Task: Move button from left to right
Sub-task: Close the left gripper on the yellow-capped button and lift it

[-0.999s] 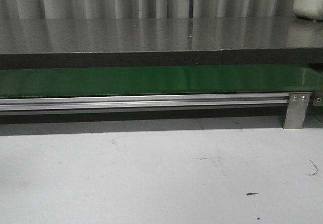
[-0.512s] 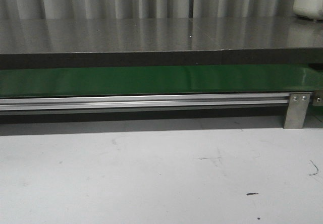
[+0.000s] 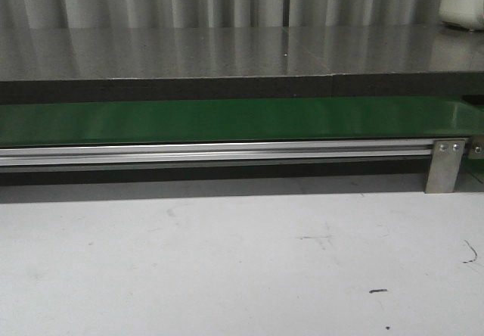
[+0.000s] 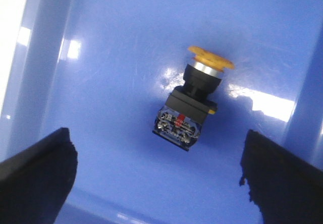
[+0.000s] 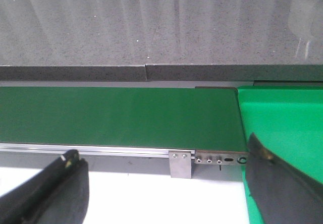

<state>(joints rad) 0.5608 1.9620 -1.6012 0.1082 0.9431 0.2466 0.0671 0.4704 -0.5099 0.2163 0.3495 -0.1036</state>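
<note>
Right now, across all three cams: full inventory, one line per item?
button: 1, orange-yellow cap, black body, lying on its side in the blue bin
blue bin: 1, blue, under the left wrist
conveyor belt: 1, green, across the front view
aluminium rail: 1, silver, along the belt's near edge
bracket: 1, silver, rail's right end
green tray: 1, right of the belt end
left gripper: black fingers, open, above the button
right gripper: black fingers, open, empty

front view unchanged, no visible shift (belt [image 3: 227,120] incl.)
</note>
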